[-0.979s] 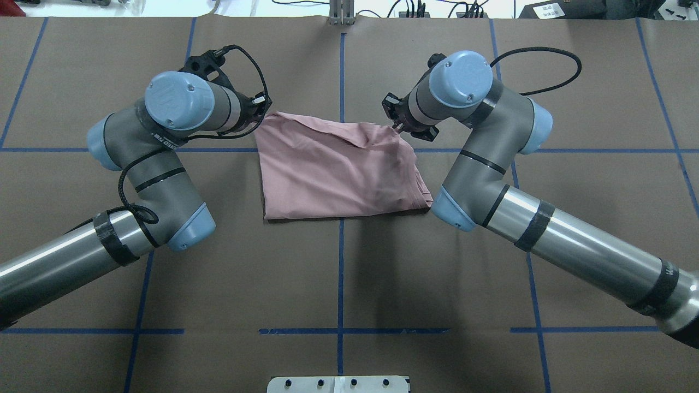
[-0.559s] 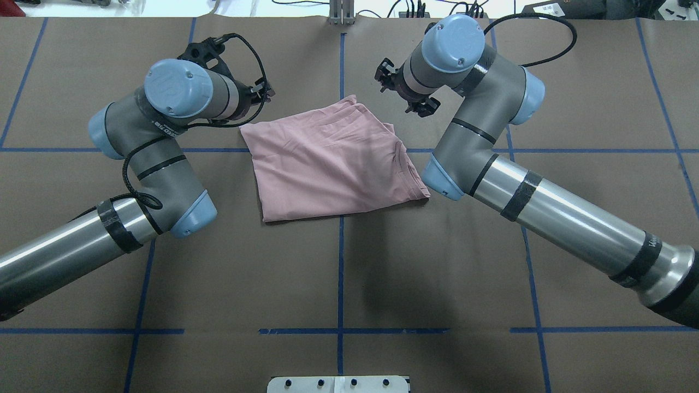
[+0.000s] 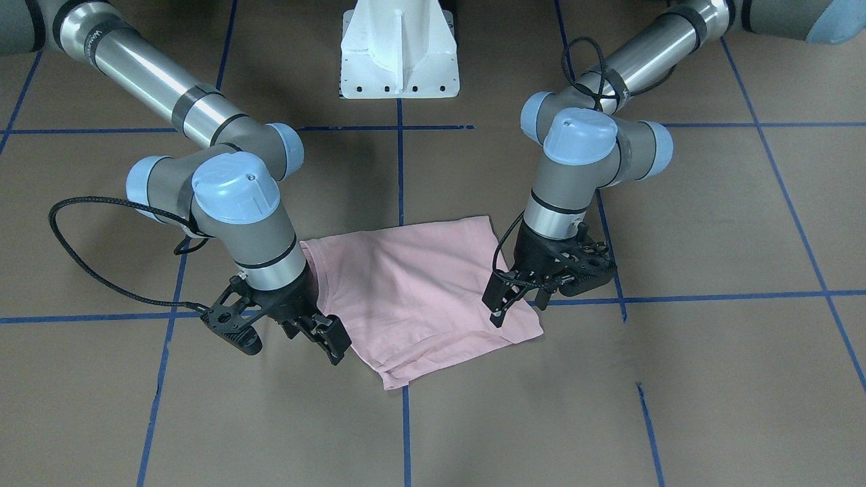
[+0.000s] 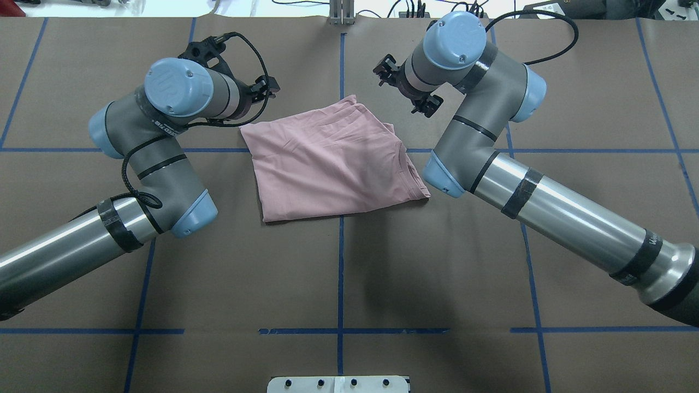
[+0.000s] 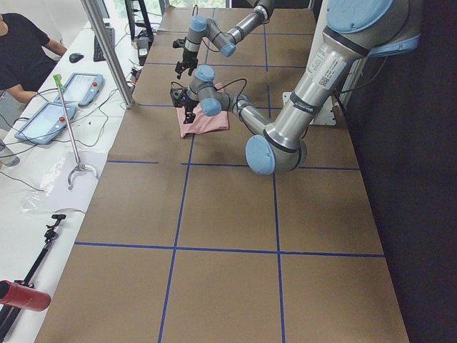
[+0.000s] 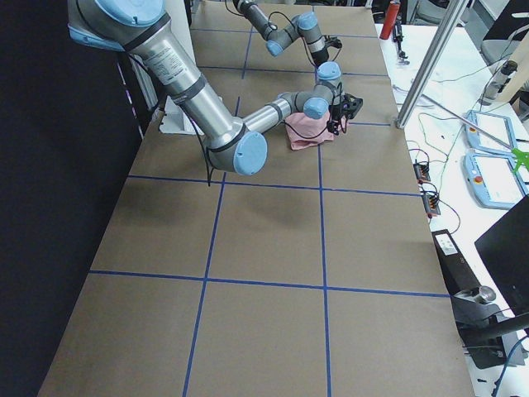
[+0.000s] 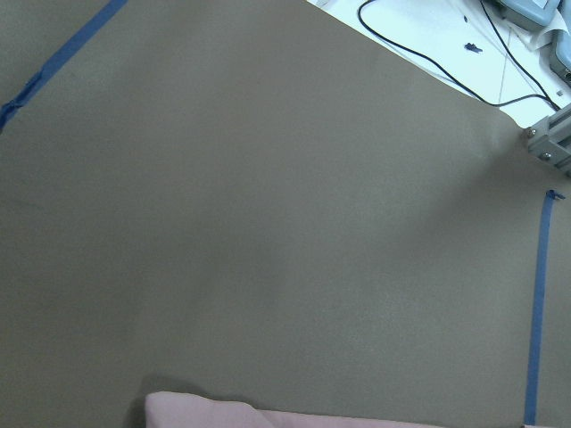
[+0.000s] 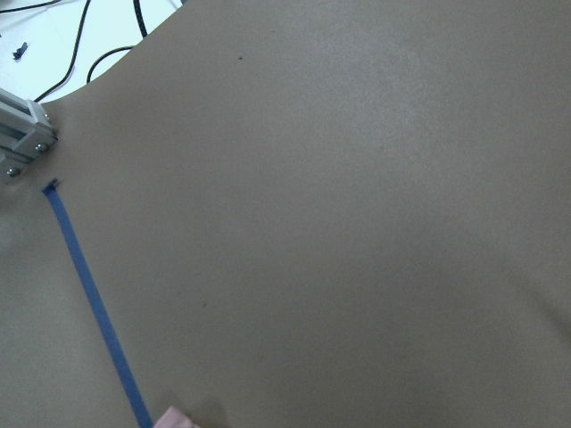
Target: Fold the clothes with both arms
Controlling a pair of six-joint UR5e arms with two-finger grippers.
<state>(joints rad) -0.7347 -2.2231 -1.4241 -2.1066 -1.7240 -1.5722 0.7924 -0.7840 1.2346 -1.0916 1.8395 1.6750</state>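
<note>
Pale pink shirt (image 4: 333,158) on a brown table (image 4: 437,273) gridded with blue tape lines (image 4: 340,273); left arm (image 4: 147,142) and right arm (image 4: 551,207) grey-silver, light blue caps (image 4: 177,94); white pedestal (image 3: 399,54).

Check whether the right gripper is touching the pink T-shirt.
Apart. The overhead exterior view shows the right gripper beyond the T-shirt's far edge, with a strip of bare brown table between them.

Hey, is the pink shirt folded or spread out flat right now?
Folded. The T-shirt lies as a compact four-sided bundle, layered edges showing at one side, no sleeves spread out.
</note>
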